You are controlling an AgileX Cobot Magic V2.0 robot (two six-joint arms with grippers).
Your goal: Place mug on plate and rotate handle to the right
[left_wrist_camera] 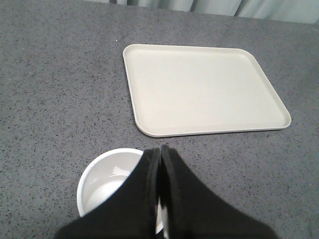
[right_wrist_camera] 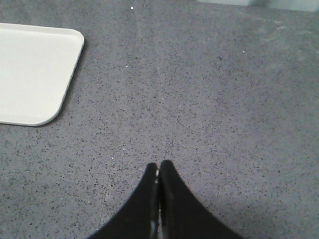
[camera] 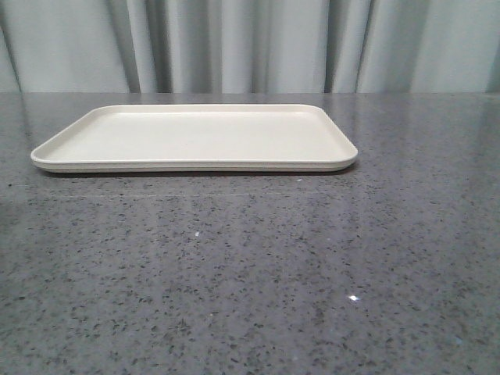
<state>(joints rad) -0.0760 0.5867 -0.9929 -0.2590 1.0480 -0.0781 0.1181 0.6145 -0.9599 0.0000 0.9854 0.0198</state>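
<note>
With both grippers pinched closed and empty, the left gripper (left_wrist_camera: 160, 154) hovering over the white cylindrical mug (left_wrist_camera: 107, 186) at the cream rectangular plate's (left_wrist_camera: 149, 130) seven o'clock risks knocking it unless it opens first.

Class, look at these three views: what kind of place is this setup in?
Probably a staged test bench or lab: a speckled grey stone-look countertop, a plain grey curtain as backdrop, only a cream tray and white mug.

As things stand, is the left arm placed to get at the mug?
Probably yes. The left pincer hangs right over the mug with nothing between them, but its fingers are shut and would need to open first. The plate lies apart, empty.
</note>
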